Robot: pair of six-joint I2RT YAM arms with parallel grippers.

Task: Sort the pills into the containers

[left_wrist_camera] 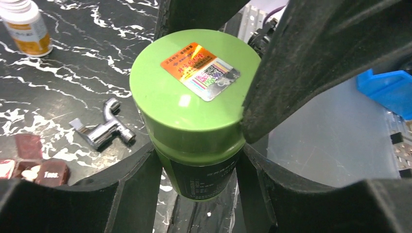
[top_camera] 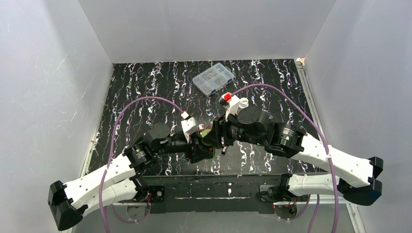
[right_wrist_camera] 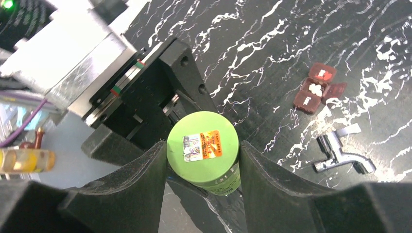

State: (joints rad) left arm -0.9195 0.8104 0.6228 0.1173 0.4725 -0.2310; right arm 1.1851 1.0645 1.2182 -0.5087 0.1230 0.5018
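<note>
My left gripper (left_wrist_camera: 197,167) clamps the green-capped bottle (left_wrist_camera: 194,97) by its body and my right gripper (right_wrist_camera: 203,155) by its cap, near-centre of the table (top_camera: 145,82). Close by: chrome tap (left_wrist_camera: 104,130), red pill case (right_wrist_camera: 317,90). Open room on the far side.

Light is bright and even and comes from above. The white walls (top_camera: 48,73) look a little washed out. Shadows on the worktop (top_camera: 145,82) are weak. The green cap (left_wrist_camera: 189,111) carries a small glare spot, and its sticker (left_wrist_camera: 200,70) shines. The overhead view is slightly soft.
</note>
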